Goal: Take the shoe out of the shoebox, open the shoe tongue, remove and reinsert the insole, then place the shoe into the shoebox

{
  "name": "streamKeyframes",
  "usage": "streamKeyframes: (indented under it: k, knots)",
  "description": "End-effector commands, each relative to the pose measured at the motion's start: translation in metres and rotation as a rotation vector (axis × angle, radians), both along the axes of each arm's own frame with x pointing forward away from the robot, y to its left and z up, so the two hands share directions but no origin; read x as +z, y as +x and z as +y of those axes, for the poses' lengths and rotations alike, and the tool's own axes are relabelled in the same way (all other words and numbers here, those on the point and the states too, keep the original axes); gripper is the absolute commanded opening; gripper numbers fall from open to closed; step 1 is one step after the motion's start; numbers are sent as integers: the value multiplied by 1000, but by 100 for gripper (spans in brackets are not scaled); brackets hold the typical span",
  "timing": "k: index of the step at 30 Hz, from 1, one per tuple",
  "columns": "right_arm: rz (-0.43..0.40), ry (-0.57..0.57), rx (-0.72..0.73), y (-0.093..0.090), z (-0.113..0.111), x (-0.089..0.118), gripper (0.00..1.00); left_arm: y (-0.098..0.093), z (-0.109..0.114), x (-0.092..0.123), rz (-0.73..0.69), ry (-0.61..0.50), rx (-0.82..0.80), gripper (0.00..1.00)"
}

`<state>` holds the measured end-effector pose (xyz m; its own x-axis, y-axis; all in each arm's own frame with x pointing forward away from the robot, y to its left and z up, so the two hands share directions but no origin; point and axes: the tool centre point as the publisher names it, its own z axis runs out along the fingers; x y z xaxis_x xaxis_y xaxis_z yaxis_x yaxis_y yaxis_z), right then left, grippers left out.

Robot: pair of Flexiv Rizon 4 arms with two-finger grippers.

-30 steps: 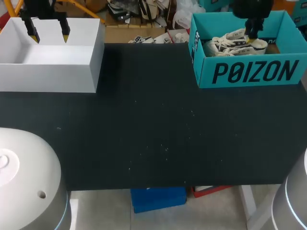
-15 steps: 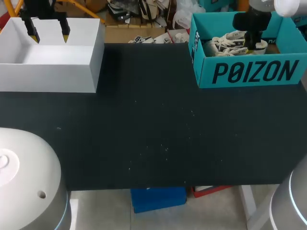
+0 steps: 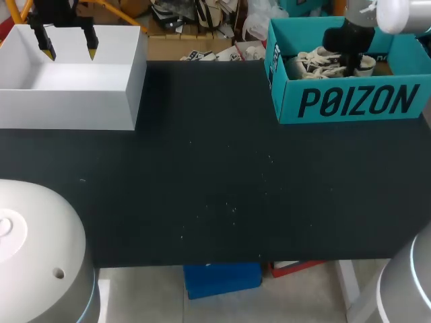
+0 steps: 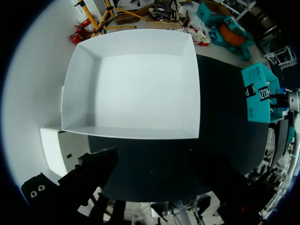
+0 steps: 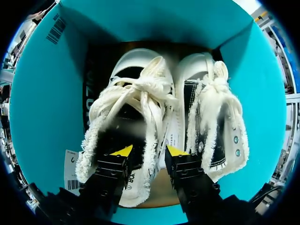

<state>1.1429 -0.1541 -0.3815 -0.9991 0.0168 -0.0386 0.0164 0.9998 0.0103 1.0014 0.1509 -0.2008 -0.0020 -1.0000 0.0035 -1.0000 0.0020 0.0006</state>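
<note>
A teal shoebox [image 3: 350, 101] stands at the table's far right and holds a pair of white and black canvas shoes [image 3: 316, 60] with frayed edges. My right gripper [image 3: 351, 62] is down inside it. In the right wrist view the box's walls [image 5: 42, 93] surround both shoes. The gripper [image 5: 149, 151] straddles the side wall of one shoe [image 5: 136, 93]. One fingertip sits inside that shoe's opening and the other in the gap toward the second shoe [image 5: 211, 103]. A little room still shows at the inner finger, so it is open. My left gripper [image 3: 68, 49] hangs open above a white box.
The white box [image 3: 67, 101] sits at the far left corner, and the left wrist view shows its bare inside [image 4: 136, 79]. The black tabletop [image 3: 215, 188] spreads between the two boxes and toward the front edge.
My right arm has sunk lower into the shoebox and its fingers have drawn closer together around the shoe's side wall. The left arm has stayed where it was.
</note>
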Motion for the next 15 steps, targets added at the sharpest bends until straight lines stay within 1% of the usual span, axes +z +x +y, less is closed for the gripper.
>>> streamKeyframes:
  k: [1, 4, 8, 9, 10, 11, 15]
  knots:
    - [21, -2, -2, 9, 3, -15, 38, 0, 0, 1, 1, 2, 1, 100]
    - [27, -3, -4, 9, 4, -22, 38, 0, 0, 1, 1, 2, 1, 100]
    - [32, -4, -6, 7, 6, -25, 34, 0, 0, 1, 1, 2, 1, 100]
    - [33, -5, -7, 7, 5, -27, 26, 0, 0, 1, 1, 2, 1, 100]
    - [34, -6, -8, 8, 5, -29, 11, 0, 0, 1, 1, 2, 1, 100]
    - [34, -7, -10, 7, 5, -29, 0, 0, 0, 1, 1, 2, 1, 100]
    - [29, -8, -14, 6, 5, -22, 0, 0, 0, 1, 1, 2, 1, 100]
